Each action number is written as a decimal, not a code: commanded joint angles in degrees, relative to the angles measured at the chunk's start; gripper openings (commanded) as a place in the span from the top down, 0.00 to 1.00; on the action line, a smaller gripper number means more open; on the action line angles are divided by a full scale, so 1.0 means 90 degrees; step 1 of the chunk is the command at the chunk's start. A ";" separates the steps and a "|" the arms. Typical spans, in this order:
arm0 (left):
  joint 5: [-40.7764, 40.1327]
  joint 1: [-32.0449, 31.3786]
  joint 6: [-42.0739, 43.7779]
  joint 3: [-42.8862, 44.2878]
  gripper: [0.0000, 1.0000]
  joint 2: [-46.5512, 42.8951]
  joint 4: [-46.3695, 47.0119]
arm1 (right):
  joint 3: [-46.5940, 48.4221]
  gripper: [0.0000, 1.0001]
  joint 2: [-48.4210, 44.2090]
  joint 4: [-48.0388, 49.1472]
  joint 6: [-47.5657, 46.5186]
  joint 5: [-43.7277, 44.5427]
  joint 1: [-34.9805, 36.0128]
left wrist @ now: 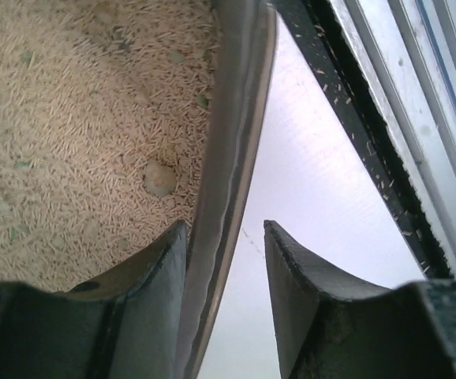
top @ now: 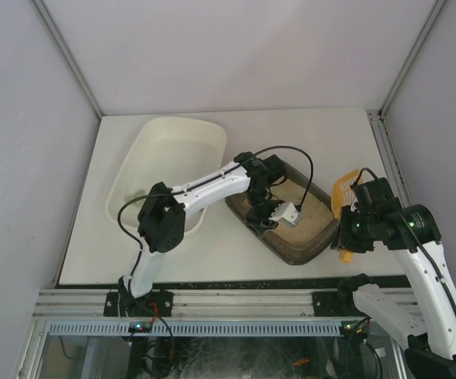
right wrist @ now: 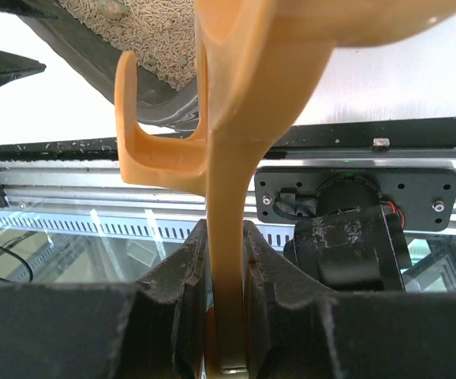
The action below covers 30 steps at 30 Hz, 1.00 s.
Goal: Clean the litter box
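Straddling the near rim of the litter box, the left pincer stands partly open. Its inner finger lies against the inside of the rim, and its outer finger is apart from the rim, above the bare tabletop. So the rim is between the jaws but not clamped. Just beyond the inner finger a grey clump lies on the pale litter, with some small greenish specks around it.

The right pincer is closed firmly on the handle of the orange scoop. In the top view the slotted head is raised beside the right end of the box, outside its rim and not in the litter.

It seems the cleaning itself is not begun: the tool is in hand and the box is nearly steadied, but the clump is not yet lifted, and scooping and dumping are left to do.

The box lies diagonally on the right half of the tabletop, near the front edge. The white tub is close on its left. The left arm crosses over the left part of the box, so the scoop has free room mostly over the right part. The right wall is near behind the scoop, and the front rail is close to the gripped rim.
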 commanded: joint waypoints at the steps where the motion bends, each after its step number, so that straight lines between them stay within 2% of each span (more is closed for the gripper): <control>1: 0.0393 0.0019 0.1306 0.0105 0.52 -0.0118 -0.1164 | 0.0007 1.00 -0.0094 -0.0121 0.0117 -0.0149 -0.0214; 4: 0.0218 0.0000 0.1659 -0.0271 0.57 -0.0250 -0.1107 | 0.0009 1.00 -0.0102 -0.0115 0.0082 -0.0103 -0.0272; 7: -0.0067 -0.0018 0.2004 -0.0287 0.91 -0.0120 -0.1135 | 0.0007 1.00 -0.0061 -0.0090 0.0032 -0.0092 -0.0358; 8: -0.0228 -0.0027 0.2089 -0.0248 0.98 -0.0064 -0.1141 | 0.0000 1.00 -0.0045 -0.0089 0.0035 -0.0083 -0.0378; 10: -0.0520 -0.0022 0.2359 -0.0221 1.00 -0.0008 -0.1155 | 0.0003 1.00 -0.0007 -0.0089 0.0010 -0.0161 -0.0399; 14: -0.1151 0.0023 0.3530 -0.0570 1.00 -0.0175 -0.1161 | -0.0082 1.00 0.0017 -0.0226 0.0005 -0.0498 -0.0425; 18: -0.1627 0.0181 0.4550 -0.0666 1.00 -0.0206 -0.1208 | -0.0213 1.00 -0.0122 -0.0379 -0.0050 -0.1202 -0.0444; 22: -0.1630 0.0456 0.5797 -0.0696 1.00 -0.0282 -0.1232 | -0.0467 1.00 -0.0246 -0.0462 0.0103 -0.2054 -0.0435; 30: -0.1314 0.0734 0.7560 -0.0664 1.00 -0.0402 -0.1232 | -0.0587 1.00 -0.0338 -0.0425 0.0130 -0.2769 -0.0416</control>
